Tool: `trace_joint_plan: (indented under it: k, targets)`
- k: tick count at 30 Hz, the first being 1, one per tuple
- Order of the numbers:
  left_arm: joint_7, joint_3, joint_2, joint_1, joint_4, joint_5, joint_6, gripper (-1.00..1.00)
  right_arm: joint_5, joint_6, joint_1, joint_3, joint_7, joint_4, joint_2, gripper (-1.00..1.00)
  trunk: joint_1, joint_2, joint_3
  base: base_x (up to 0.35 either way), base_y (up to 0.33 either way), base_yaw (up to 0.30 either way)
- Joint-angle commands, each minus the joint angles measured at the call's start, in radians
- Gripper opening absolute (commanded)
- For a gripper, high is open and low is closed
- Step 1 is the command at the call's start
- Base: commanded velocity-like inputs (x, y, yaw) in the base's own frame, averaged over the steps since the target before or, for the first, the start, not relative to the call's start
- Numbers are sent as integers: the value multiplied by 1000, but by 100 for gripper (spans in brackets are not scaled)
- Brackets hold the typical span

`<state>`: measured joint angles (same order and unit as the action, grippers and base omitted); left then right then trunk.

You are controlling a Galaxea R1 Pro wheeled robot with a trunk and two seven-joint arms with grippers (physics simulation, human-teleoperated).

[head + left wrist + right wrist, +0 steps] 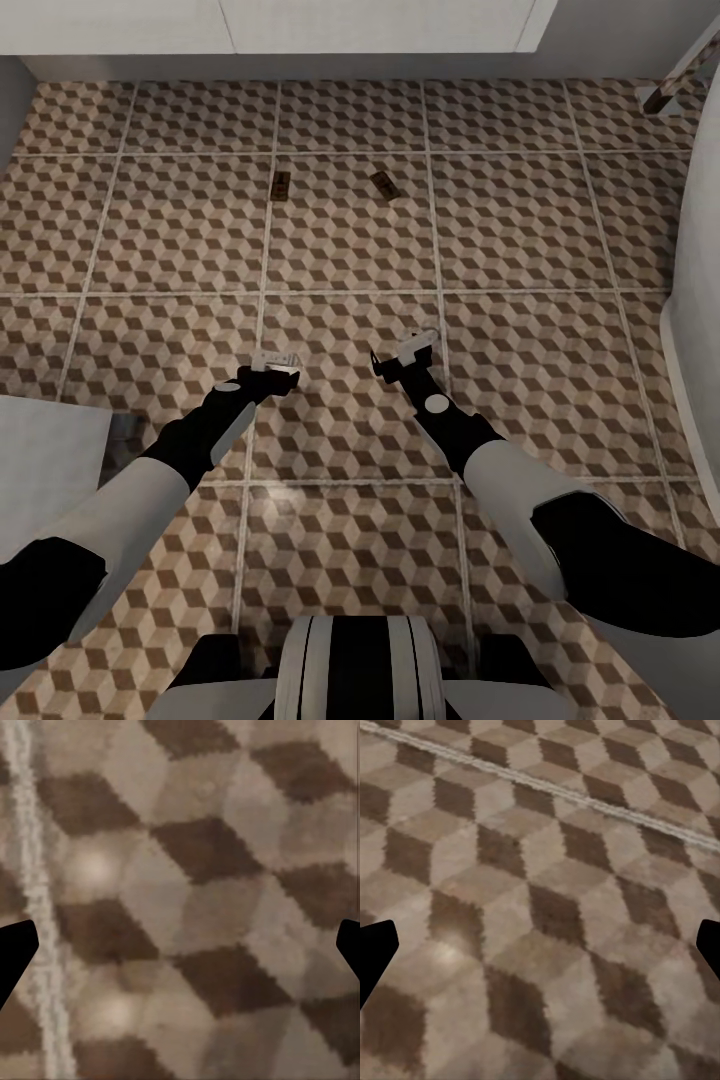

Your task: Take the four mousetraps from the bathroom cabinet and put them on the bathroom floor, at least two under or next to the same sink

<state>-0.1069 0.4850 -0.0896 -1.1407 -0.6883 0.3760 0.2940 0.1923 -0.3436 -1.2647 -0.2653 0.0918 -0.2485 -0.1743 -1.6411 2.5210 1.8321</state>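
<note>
We see even, soft light on the bathroom floor [340, 250], with faint shadows beneath both arms. Near its grout lines both wrist views turn coarse and pixelated; pale glare spots sheen the tiles.

Cube-patterned brown and beige floor tiles [350, 250] with pale grout run up to a white unit front [280, 25]; a white curved fixture [700, 300] stands alongside.

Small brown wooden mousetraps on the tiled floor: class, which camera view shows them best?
The head view: two small brown wooden mousetraps lie apart on the cube-patterned tiled floor. Both wrist views show floor tiles between open black fingers.
</note>
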Motion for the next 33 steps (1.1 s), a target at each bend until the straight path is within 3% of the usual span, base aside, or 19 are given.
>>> trace_joint_plan:
  k: [1, 9, 25, 33]
  targets:
    - [-10, 7, -1, -1, -2, 11, 4, 100, 10, -1, -1, -3, 10, 2, 0, 100, 0, 0, 0, 0, 0, 0]
    - [-10, 7, -1, -1, 1, 10, 4, 100, 10, 0, -1, -3, 10, 2, 0, 100, 0, 0, 0, 0, 0, 0]
    - [-5, 14, 0, -1, 12, 12, -1, 100, 10, -3, 3, -3, 13, 2, 0, 100, 7, -4, -61, 0, 0, 0]
    - [-6, 30, 40, -1, 15, 13, -1, 100, 10, -3, 7, -4, 12, 2, 0, 100, 11, -5, -92, 0, 0, 0]
